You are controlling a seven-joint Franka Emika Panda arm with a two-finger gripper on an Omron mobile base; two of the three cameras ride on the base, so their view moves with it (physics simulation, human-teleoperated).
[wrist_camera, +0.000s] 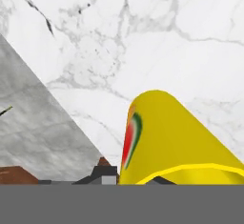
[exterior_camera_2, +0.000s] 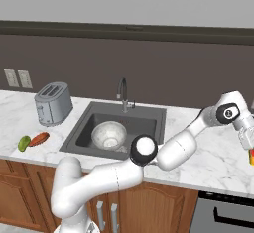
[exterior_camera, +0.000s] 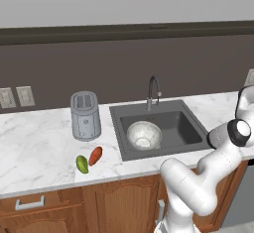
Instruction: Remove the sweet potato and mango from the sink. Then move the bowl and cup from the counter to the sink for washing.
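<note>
Yellow cup (wrist_camera: 176,137) (red-green mark), white grey-veined marble counter (wrist_camera: 143,37).

A: Both base views look forward and down from behind the arm, left and right, sharing the sink (exterior_camera: 159,128) and counter (exterior_camera: 39,143).
B: The hand view looks closely down at the cup (wrist_camera: 171,142)

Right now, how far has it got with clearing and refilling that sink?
Done: the orange-red sweet potato and green mango lie on the marble counter, and the mottled whitish bowl sits in the dark grey sink. In hand: the gripper is shut on the yellow cup. Left: carrying it to the sink.
</note>
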